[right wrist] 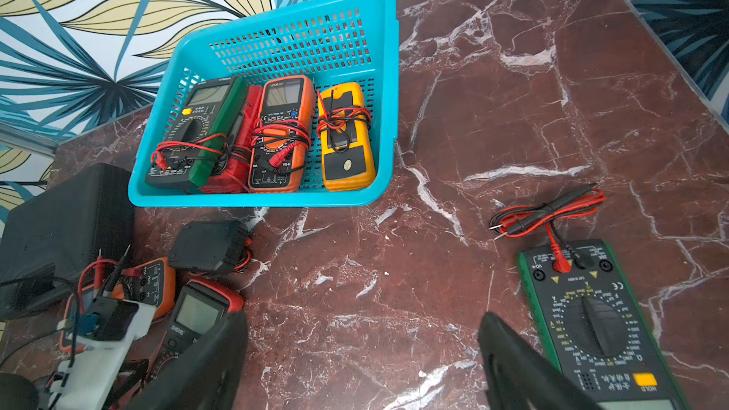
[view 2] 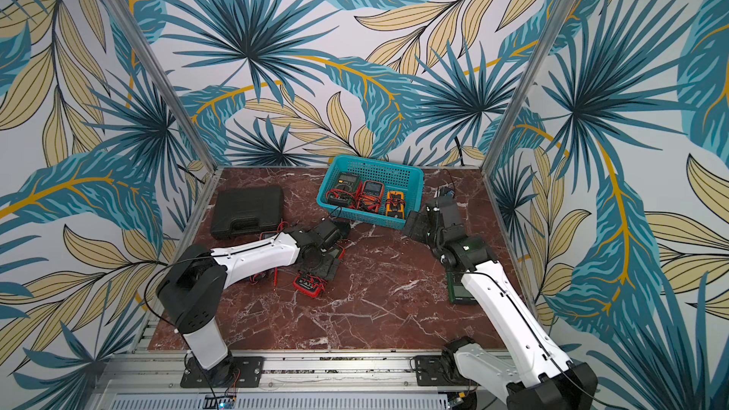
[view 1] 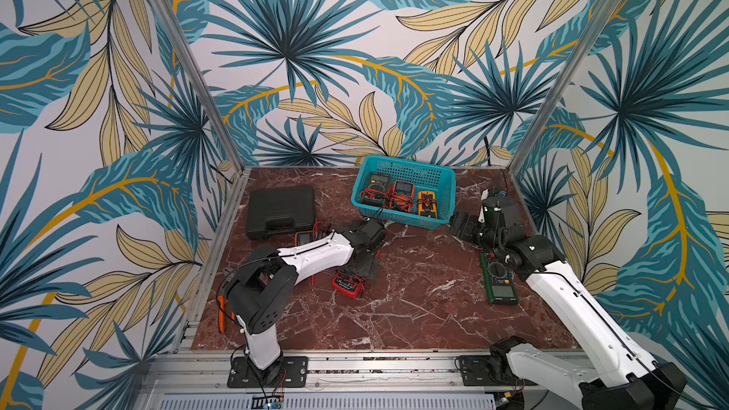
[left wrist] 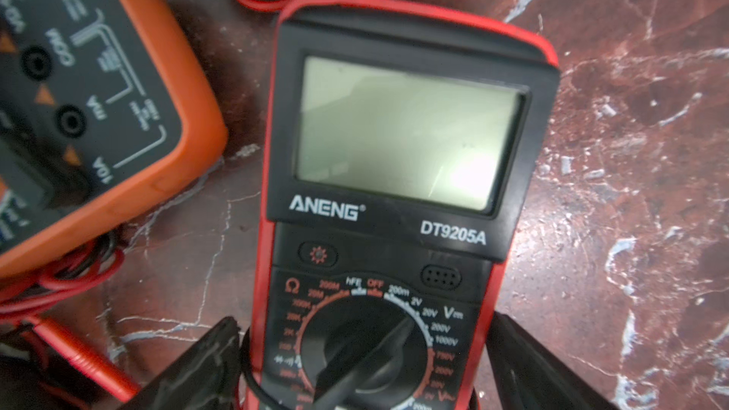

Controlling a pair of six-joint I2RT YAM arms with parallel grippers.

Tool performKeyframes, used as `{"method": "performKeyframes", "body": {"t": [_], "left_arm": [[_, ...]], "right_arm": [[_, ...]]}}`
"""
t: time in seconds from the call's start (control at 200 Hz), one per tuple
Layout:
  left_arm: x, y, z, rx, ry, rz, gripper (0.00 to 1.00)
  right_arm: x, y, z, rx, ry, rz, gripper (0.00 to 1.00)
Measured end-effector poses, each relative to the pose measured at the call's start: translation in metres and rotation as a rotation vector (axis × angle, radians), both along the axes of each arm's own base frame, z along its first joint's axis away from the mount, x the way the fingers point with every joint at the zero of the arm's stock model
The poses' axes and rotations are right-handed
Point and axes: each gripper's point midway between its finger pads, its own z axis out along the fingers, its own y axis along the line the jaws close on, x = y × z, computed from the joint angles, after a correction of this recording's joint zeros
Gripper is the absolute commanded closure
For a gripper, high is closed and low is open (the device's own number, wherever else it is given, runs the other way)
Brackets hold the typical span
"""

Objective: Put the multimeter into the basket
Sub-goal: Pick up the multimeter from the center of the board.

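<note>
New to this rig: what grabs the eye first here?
The teal basket toward the back of the table stands out, holding several multimeters wrapped in red and black leads. Nearer the front, the open left gripper straddles a red multimeter lying face up beside an orange multimeter. A green multimeter lies on the table's right side, near the open right gripper.

The basket (view 1: 428, 177) at the table's (view 1: 414, 309) back holds multimeters (view 1: 402, 191); the case (view 1: 281, 211) lies left of it.
</note>
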Motion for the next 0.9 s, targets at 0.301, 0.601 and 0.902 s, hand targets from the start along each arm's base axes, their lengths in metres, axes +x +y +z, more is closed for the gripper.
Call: {"method": "performKeyframes", "body": {"t": [0.301, 0.601, 0.902], "left_arm": [[0.002, 0.001, -0.011, 0.038, 0.017, -0.022, 0.0], [0.005, 0.001, -0.021, 0.064, 0.03, -0.012, 0.02], [0.006, 0.001, -0.019, 0.064, 0.021, -0.009, 0.64]], "right_arm": [[0.0, 0.0, 0.0, -0.001, 0.0, -0.001, 0.06], [0.0, 0.0, 0.0, -0.001, 0.0, -0.001, 0.06], [0.0, 0.0, -0.001, -0.001, 0.003, -0.001, 0.06]]}}
